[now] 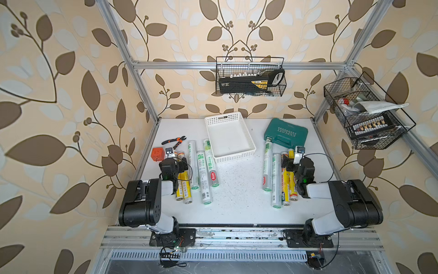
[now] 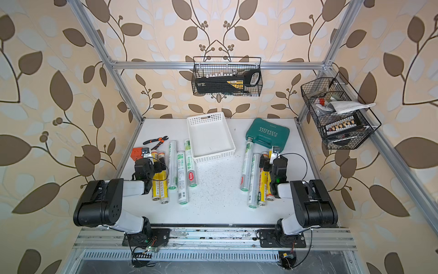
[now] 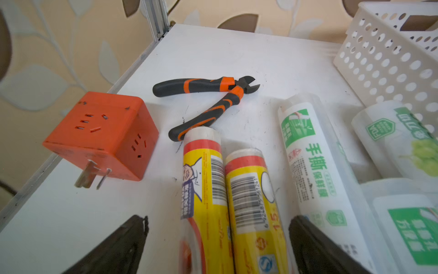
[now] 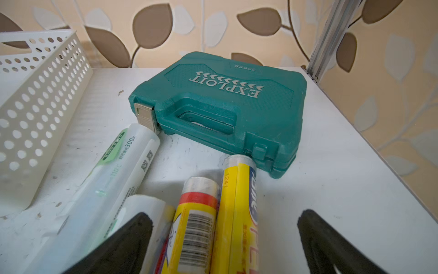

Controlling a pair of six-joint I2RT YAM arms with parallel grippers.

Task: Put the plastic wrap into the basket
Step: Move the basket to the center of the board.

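Basket (image 1: pixel 234 155) toward 12 o'clock, rolls (image 1: pixel 204 178) at its 7 and 4 o'clock, left gripper (image 3: pixel 216 227) released above yellow rolls (image 3: pixel 203 189), right gripper (image 4: pixel 225 218) released likewise

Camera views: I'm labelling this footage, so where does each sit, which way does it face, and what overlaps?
Top view: high above the arm bases, looking down at the table; left arm and right arm show.
Top view: beside it, same table, same arms.
Left wrist: behind the open left gripper, facing yellow rolls and pliers; fingers show.
Right wrist: behind the open right gripper, facing the green case; fingers show.
Shared: both wrist views catch the basket.
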